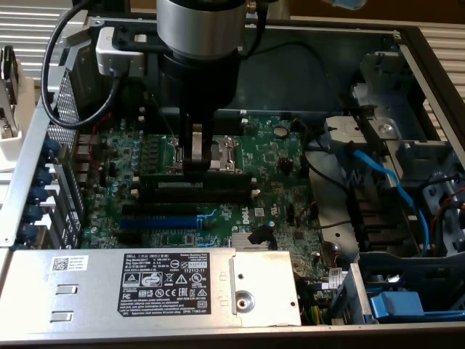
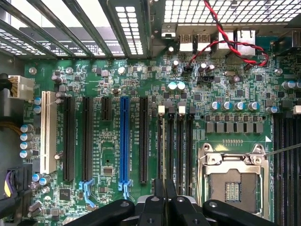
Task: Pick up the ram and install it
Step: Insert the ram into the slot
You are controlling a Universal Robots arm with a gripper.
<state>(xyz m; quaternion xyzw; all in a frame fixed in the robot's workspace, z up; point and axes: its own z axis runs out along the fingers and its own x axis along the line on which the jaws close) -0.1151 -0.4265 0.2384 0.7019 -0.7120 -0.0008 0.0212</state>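
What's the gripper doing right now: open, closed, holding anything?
Gripper: jaws close together, near shut, low over the black memory slots; whether they pinch anything cannot be told.

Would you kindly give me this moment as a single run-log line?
gripper: low over memory slots | slots: next to CPU socket | load: cannot tell

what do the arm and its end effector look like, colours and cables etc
The arm ends in a shiny silver-grey cylinder over a black round collar. The end effector is black, tapering to two narrow fingers on links with round pivot bolts. A black cable loops off beside a silver-white box.
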